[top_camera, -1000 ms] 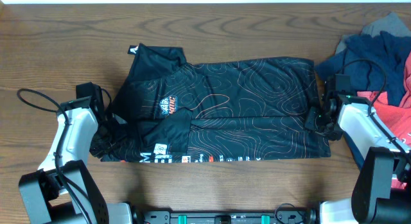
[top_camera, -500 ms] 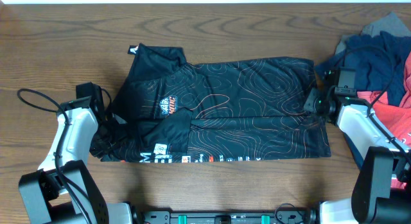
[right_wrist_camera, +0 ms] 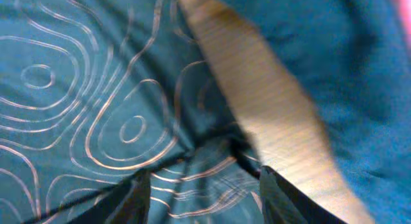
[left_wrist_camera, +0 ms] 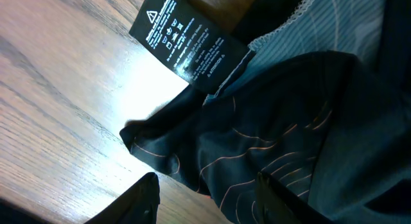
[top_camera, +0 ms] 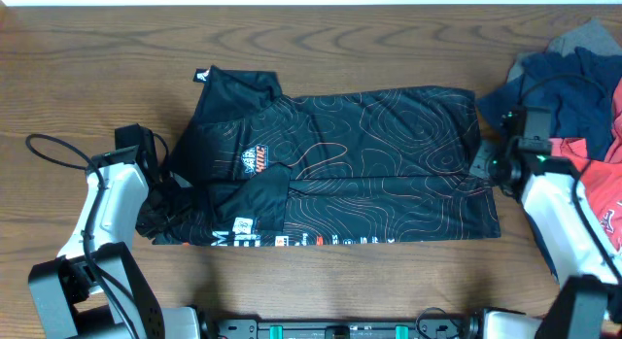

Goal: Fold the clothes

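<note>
The black jersey [top_camera: 369, 154] with orange contour lines lies partly folded in the middle of the table. My left gripper [top_camera: 163, 188] is at its left edge. In the left wrist view it [left_wrist_camera: 209, 198] is open, with the jersey's crumpled edge [left_wrist_camera: 289, 134] and bare wood between the fingers. A black care label [left_wrist_camera: 186, 41] lies beyond. My right gripper [top_camera: 491, 164] is at the jersey's right edge. In the blurred right wrist view it [right_wrist_camera: 204, 195] is open over the jersey's edge [right_wrist_camera: 83, 89], holding nothing.
A pile of other clothes sits at the right edge: navy [top_camera: 573, 86], coral-red [top_camera: 593, 174] and grey [top_camera: 583, 38]. The navy garment [right_wrist_camera: 347, 70] lies just beyond my right gripper. A black cable [top_camera: 53, 150] loops out from the left arm.
My right gripper moved up along the jersey's right edge, then drew back to the right. The left arm and the jersey have not moved.
</note>
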Controlling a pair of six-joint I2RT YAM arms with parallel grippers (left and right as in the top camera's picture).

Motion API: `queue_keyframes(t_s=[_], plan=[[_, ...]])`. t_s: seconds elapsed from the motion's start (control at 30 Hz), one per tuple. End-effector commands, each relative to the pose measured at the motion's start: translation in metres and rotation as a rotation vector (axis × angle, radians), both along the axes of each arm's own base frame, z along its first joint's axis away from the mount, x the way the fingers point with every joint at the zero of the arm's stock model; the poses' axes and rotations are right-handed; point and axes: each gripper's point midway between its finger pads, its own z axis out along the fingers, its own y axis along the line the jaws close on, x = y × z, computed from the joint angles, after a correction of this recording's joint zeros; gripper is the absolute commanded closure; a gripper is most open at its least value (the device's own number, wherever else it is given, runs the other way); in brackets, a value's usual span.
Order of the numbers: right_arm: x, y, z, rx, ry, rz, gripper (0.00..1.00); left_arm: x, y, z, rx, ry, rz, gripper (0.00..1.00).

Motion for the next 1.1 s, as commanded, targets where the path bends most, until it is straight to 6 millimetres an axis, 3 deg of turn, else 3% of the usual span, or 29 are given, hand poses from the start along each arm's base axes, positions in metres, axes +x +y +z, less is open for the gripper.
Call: queue_keyframes(t_s=[0.0,0.27,0.37,0.43,0.8,0.97,1.07], plan=[[-0.010,-0.013,-0.007,-0.058,0.056,-0.010,0.49,0.007,0.004,0.007,0.010,-0.030,0.004,0.51],[-0.022,-0.006,-0.060,-0.013,0.211,0.005,0.52,0.007,0.003,0.007,0.010,-0.030,0.004,0.51],[-0.025,-0.004,-0.070,0.003,0.242,0.009,0.55,0.007,0.003,0.007,0.010,-0.030,0.004,0.51],[-0.025,-0.004,-0.070,0.002,0.243,0.008,0.61,0.007,0.003,0.007,0.010,-0.030,0.004,0.51],[-0.028,-0.004,-0.068,0.003,0.250,0.007,0.70,0.007,0.003,0.007,0.010,-0.030,0.004,0.51],[-0.025,-0.004,-0.061,0.001,0.232,0.007,0.96,0.007,0.003,0.007,0.010,-0.030,0.004,0.51],[-0.020,-0.005,-0.055,-0.002,0.212,0.007,0.99,0.007,0.003,0.007,0.010,-0.030,0.004,0.51]])
